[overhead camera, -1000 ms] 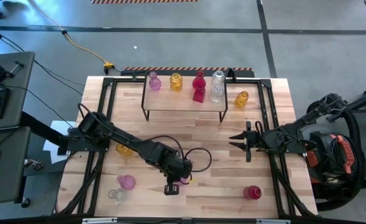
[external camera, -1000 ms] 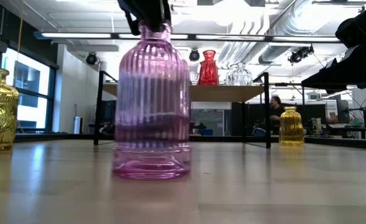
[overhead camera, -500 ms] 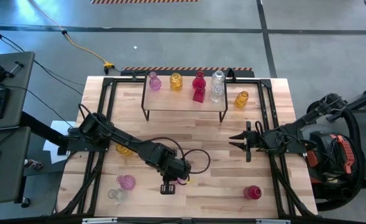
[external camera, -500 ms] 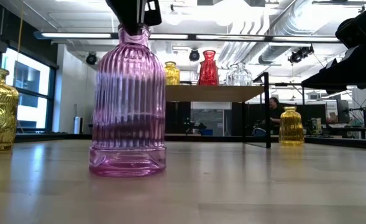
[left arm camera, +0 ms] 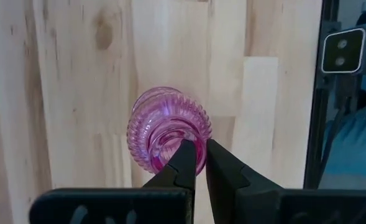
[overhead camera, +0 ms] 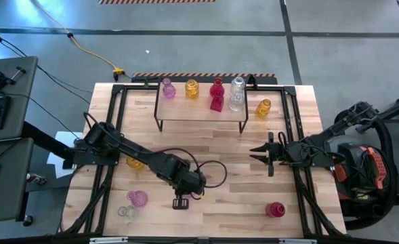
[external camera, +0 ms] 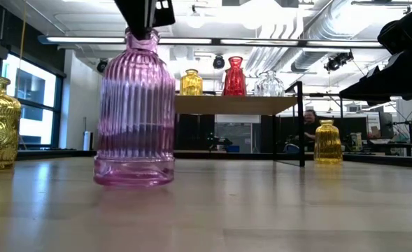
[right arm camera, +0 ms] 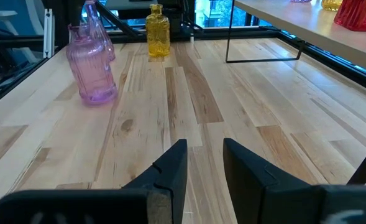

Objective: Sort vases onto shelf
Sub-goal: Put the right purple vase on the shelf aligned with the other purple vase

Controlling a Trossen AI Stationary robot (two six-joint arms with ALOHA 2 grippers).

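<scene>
My left gripper [left arm camera: 198,149] points down over the table's near middle [overhead camera: 185,192] and is shut on a pink ribbed vase [external camera: 134,115], which shows from above in the left wrist view [left arm camera: 161,118]. The shelf [overhead camera: 200,112] stands at the far edge. It carries a pink [overhead camera: 167,88], a yellow [overhead camera: 192,88], a red [overhead camera: 217,95] and a clear vase [overhead camera: 236,93]. My right gripper [overhead camera: 260,154] hangs open over the table's right middle, touching nothing [right arm camera: 201,162]. My left gripper pinches the rim of the pink vase's mouth [left arm camera: 198,163] from above, pointing down. One finger [left arm camera: 184,158] is inside the mouth and the other [left arm camera: 219,163] is outside. The vase stands upright below the fingers. Whether its base [external camera: 134,178] touches the tabletop I cannot tell.
On the tabletop stand a yellow vase [overhead camera: 263,107] right of the shelf, a yellow one [overhead camera: 135,163] under the left arm, a pink [overhead camera: 137,198] and a clear one [overhead camera: 126,211] at the near left, and a red one [overhead camera: 274,209] at the near right.
My left gripper has moved toward the table's left edge and slightly toward the far edge, staying shut on the pink vase. The vase has travelled with it, upright all the way.
</scene>
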